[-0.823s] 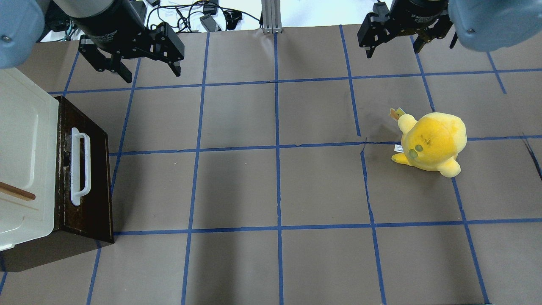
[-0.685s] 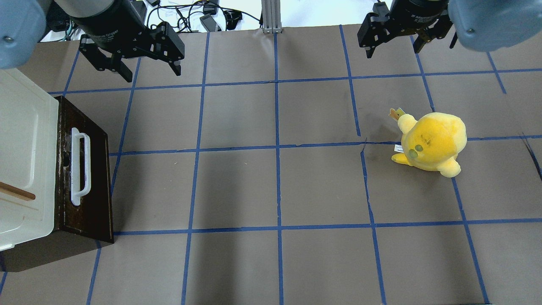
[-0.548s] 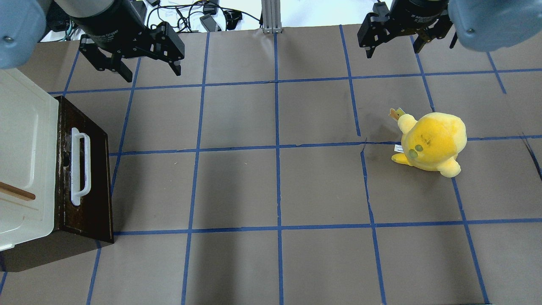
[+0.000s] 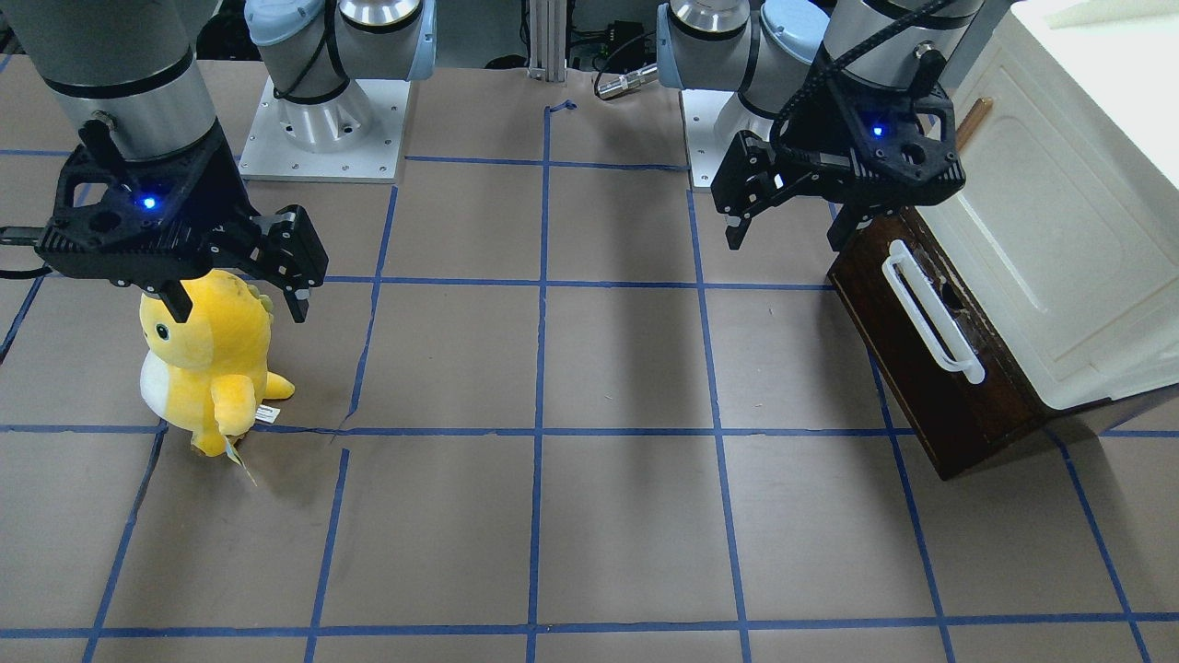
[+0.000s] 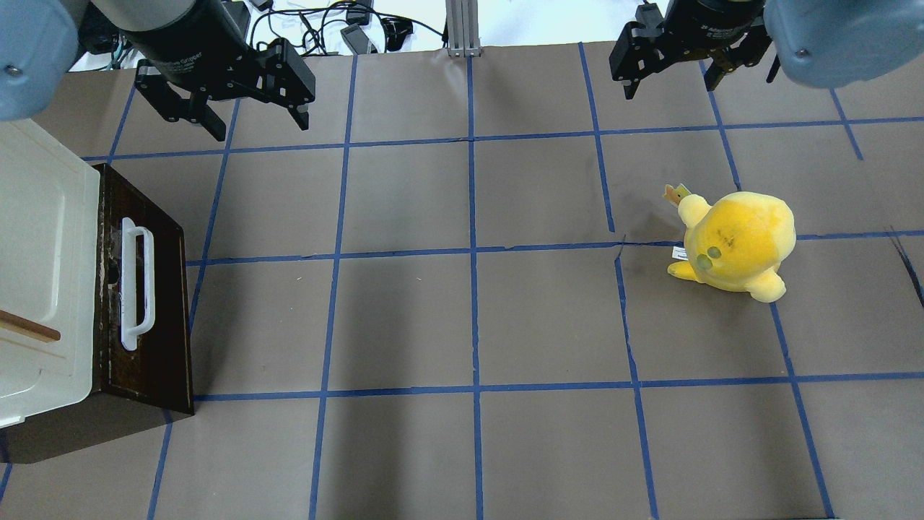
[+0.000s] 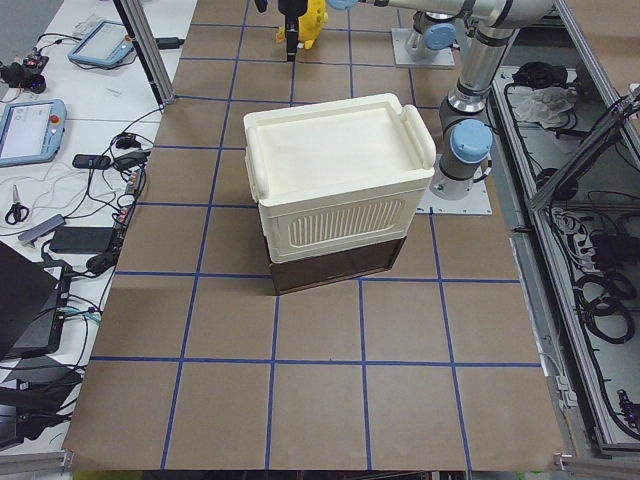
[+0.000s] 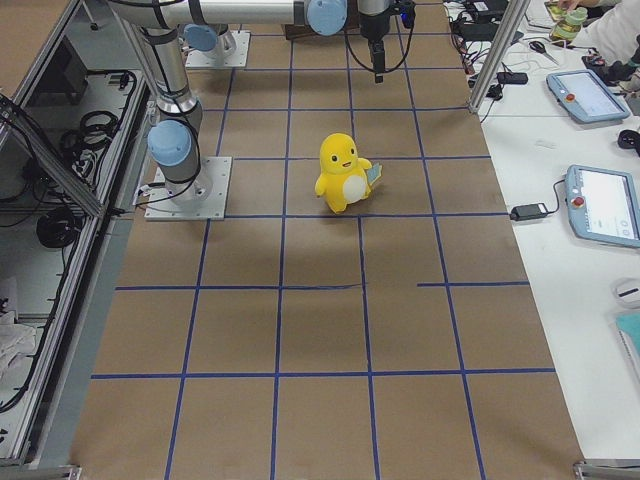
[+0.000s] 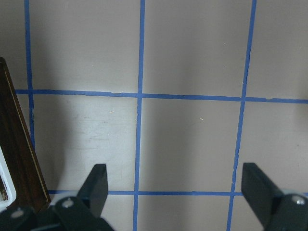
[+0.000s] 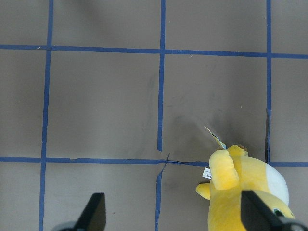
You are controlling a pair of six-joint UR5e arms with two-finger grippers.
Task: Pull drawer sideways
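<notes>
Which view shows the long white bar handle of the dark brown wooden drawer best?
The exterior front-facing view: the long white bar handle shows whole, standing off the dark brown wooden drawer. Overhead shows it too; exterior left hides it.

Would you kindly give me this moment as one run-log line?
drawer untouched | left pincer open, empty, near drawer | right pincer open, empty

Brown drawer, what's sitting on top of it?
A big cream-white cabinet sits on the drawer. The drawer looks shut, so its inside is hidden.
</notes>
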